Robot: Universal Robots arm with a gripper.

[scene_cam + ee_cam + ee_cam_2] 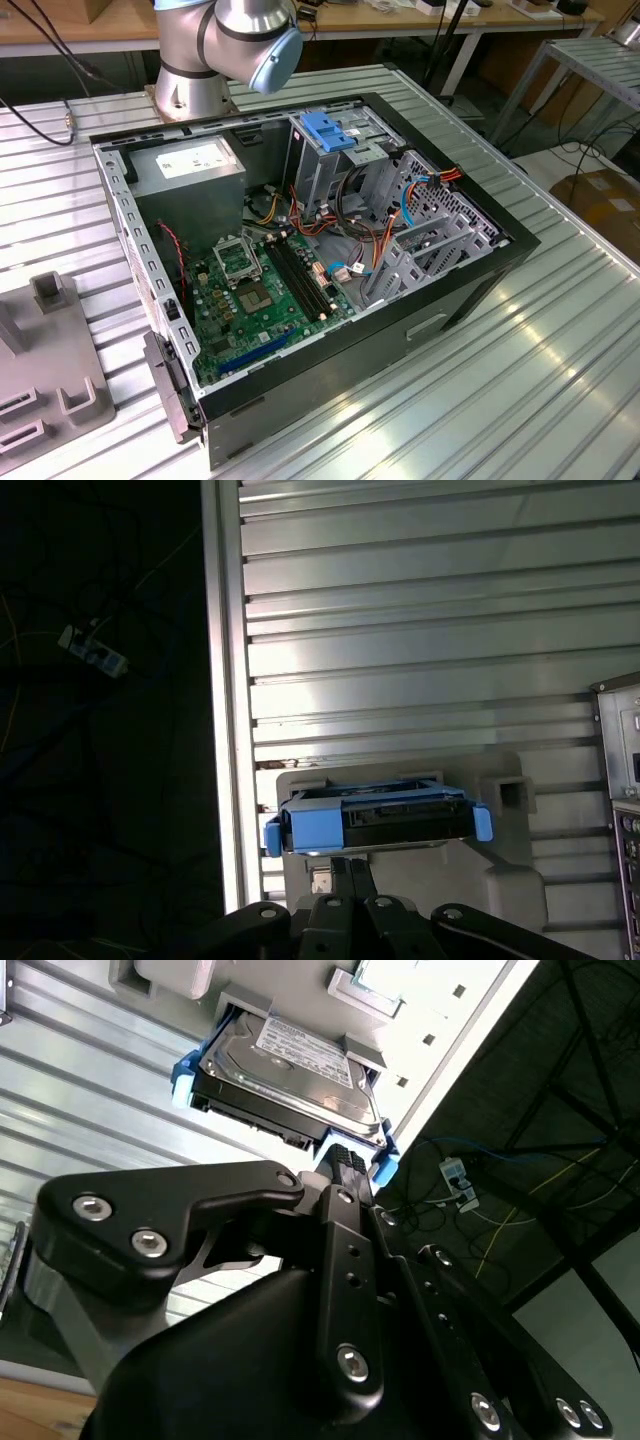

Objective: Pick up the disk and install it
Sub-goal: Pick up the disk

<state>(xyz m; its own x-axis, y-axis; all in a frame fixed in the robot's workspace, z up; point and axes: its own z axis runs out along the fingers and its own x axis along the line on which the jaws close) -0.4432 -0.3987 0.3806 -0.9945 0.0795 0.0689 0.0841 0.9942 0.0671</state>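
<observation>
While working the pick on the disk [290, 1060], lying label-face out in the grey holder [500, 880] on the slatted metal table [400, 630] near its edge, keep the gripper [342, 865] centred between the two ends of the blue carrier frame [278, 832]. Note the fingers [340, 1200] pressed together, seemingly pinching nothing, tips just at the drive's near edge; cannot tell whether touching. Spread wide enough to clear the frame, then close squarely on firm sides, not on the label. Hold the wrist level with the holder to avoid jamming. Mind the open computer case [330, 250] just beside the holder, toward the exterior view's right, with cables [385, 240] and a bare blue bracket [330, 130] at its far side.
</observation>
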